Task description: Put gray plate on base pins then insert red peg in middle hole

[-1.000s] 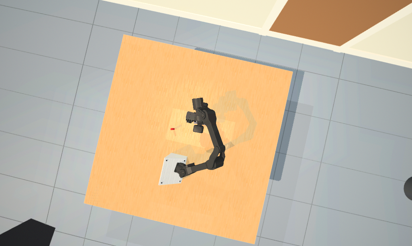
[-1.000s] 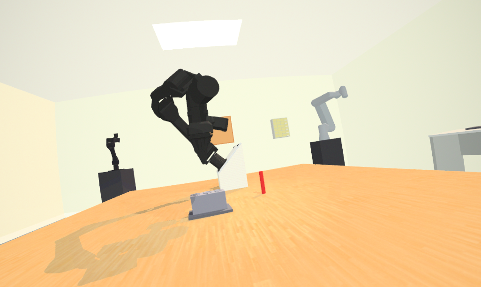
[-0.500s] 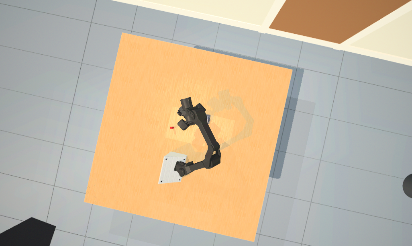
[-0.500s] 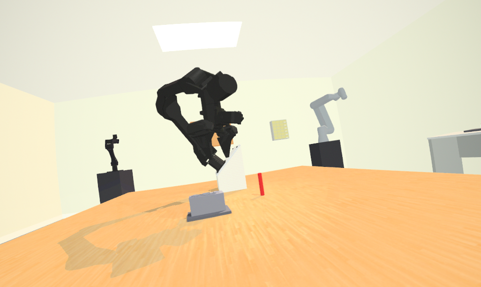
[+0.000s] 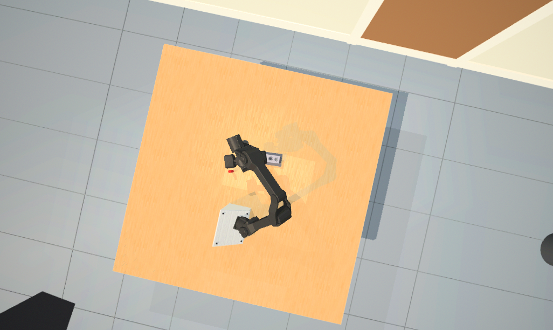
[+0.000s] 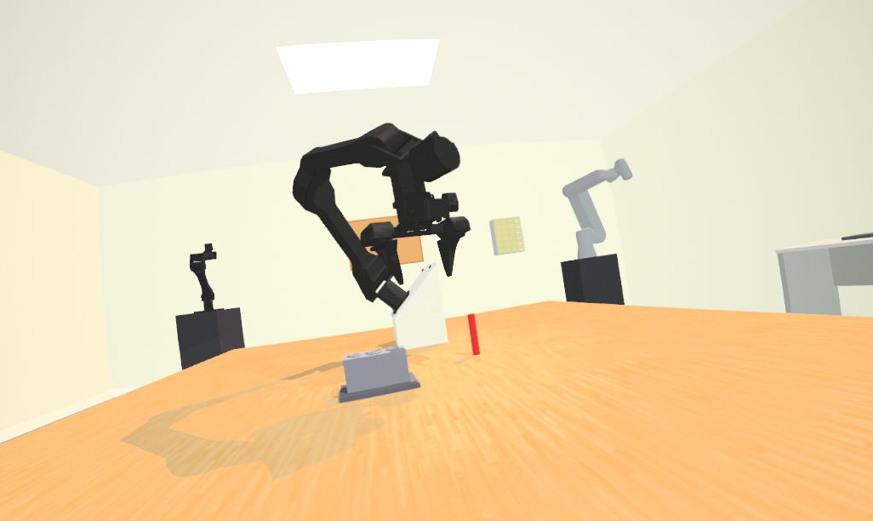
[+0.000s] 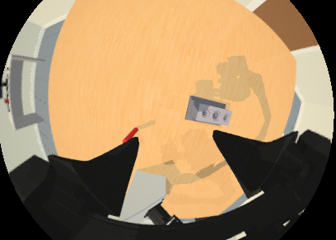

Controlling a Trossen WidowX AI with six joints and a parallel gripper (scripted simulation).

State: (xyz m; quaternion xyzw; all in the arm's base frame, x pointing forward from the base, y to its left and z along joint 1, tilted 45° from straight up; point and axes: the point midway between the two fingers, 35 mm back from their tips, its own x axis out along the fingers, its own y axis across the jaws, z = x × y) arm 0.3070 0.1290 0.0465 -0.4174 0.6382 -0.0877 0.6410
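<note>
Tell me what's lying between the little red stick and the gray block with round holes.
In the wrist view, just tabletop and a faint shadow from the red stick; no object shows before the gray block.

Arm, raised and bent in an arch; wrist, angled downward; gripper, fingers pointing down, spread wide, nothing between them; both fingertips visible in wrist view.

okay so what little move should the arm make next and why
Probably shift the open gripper over the red peg: the gray plate already seems seated on the base, and the peg stands upright on the table, nothing between the fingers.
</note>
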